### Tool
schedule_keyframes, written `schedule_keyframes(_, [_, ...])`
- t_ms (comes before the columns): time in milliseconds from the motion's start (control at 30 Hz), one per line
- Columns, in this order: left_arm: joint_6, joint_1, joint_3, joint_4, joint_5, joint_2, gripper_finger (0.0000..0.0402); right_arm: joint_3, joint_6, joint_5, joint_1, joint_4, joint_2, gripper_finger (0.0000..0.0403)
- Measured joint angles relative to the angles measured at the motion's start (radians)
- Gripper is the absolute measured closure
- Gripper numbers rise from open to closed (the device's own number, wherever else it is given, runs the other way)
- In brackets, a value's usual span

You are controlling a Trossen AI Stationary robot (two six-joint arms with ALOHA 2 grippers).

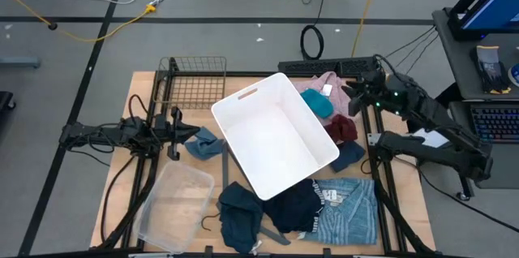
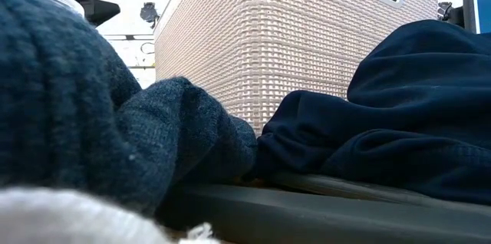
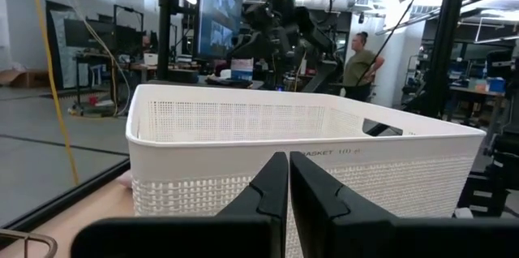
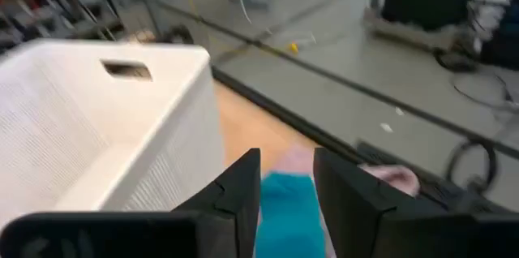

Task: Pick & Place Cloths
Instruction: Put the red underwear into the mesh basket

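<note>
A white basket (image 1: pixel 276 132) stands tilted in the middle of the table. The cloths lie around it. Pink fleece (image 1: pixel 318 84), a teal piece (image 1: pixel 319 105), a dark red one (image 1: pixel 342 128) and a navy one (image 1: pixel 350 156) lie on its right. The blue striped shirt (image 1: pixel 350 208), a black piece (image 1: pixel 296 205) and a dark teal piece (image 1: pixel 239 211) lie near the front edge. A blue cloth (image 1: pixel 207 143) lies on its left. My right gripper (image 4: pixel 288 185) is open above the teal (image 4: pixel 284 217) and pink (image 4: pixel 389 178) cloths, with nothing between its fingers. My left gripper (image 3: pixel 289 189) is shut and level, left of the basket (image 3: pixel 300 140).
A clear plastic tub (image 1: pixel 174 205) sits at the front left and a wire rack (image 1: pixel 195 79) at the far left. A grey hanger (image 1: pixel 272 234) lies among the front cloths. In the low view, dark cloths (image 2: pixel 399 121) lie close in front of the basket wall (image 2: pixel 291 44). A person (image 3: pixel 361 55) stands in the room behind.
</note>
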Motion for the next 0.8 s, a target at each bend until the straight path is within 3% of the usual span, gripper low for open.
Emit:
schedule_keyframes(467, [-0.017, 0.000, 0.000, 0.057, 0.000, 0.000, 0.0385, 0.042, 0.153, 0.000, 0.000, -0.510, 0.140, 0.0213])
schedule_keyframes(600, [0.010, 0.000, 0.000, 0.110, 0.000, 0.000, 0.0385, 0.042, 0.150, -0.018, 0.000, -0.540, 0.145, 0.0188])
schedule_keyframes(800, [0.011, 0.000, 0.000, 0.165, 0.000, 0.000, 0.0385, 0.042, 0.110, -0.160, 0.003, -0.543, 0.147, 0.0152])
